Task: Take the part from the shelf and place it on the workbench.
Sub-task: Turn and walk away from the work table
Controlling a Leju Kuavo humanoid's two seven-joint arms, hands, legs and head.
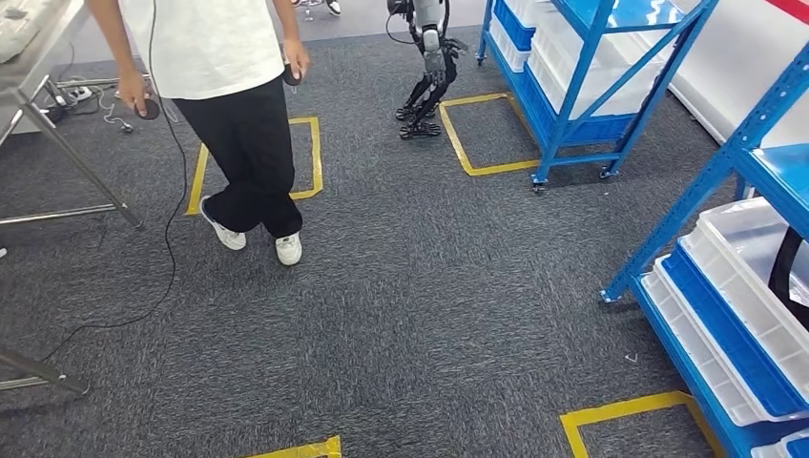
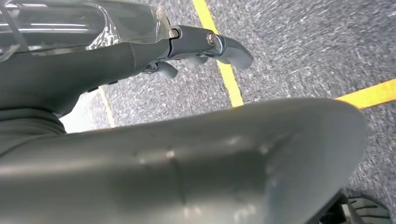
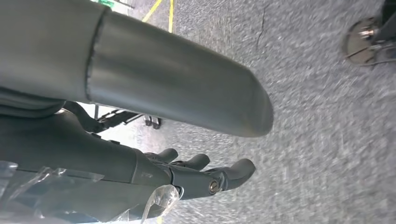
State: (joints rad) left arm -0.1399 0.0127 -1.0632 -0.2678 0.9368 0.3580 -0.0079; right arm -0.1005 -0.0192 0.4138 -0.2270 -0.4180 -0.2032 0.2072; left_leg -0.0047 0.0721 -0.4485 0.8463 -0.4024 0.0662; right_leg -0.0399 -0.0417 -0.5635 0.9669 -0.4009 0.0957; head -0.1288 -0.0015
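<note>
Left hand (image 2: 187,42): hangs at the robot's side above the carpet (image 1: 401,286), fingers stretched out and loosely apart, nothing between them. Right hand (image 3: 191,177): the same, slack and holding nothing. A clear crinkled film (image 3: 161,196) lies against each hand; I cannot tell what it is, but it is not gripped. In my judgement both arms hang idle because the robot is not yet within reach of a shelf.

Yellow tape squares (image 1: 620,410) on the carpet, lower right of the frame, probably mark standing positions in front of the racks.

Near blue shelf (image 1: 725,162), right edge: white bins (image 1: 735,286) stacked on blue trays. A dark curved strap (image 1: 787,267) shows in one bin. The part itself cannot be identified; presumably it is in these bins.

Person (image 1: 238,124), upper left, stands with legs crossed, a small dark device in each hand, one cabled.

Metal table (image 1: 29,67), far upper left, is likely the drop-off point.

Second blue shelf (image 1: 572,105) and another robot's legs (image 1: 425,95), top centre.

No legible brand, label or writing anywhere.
</note>
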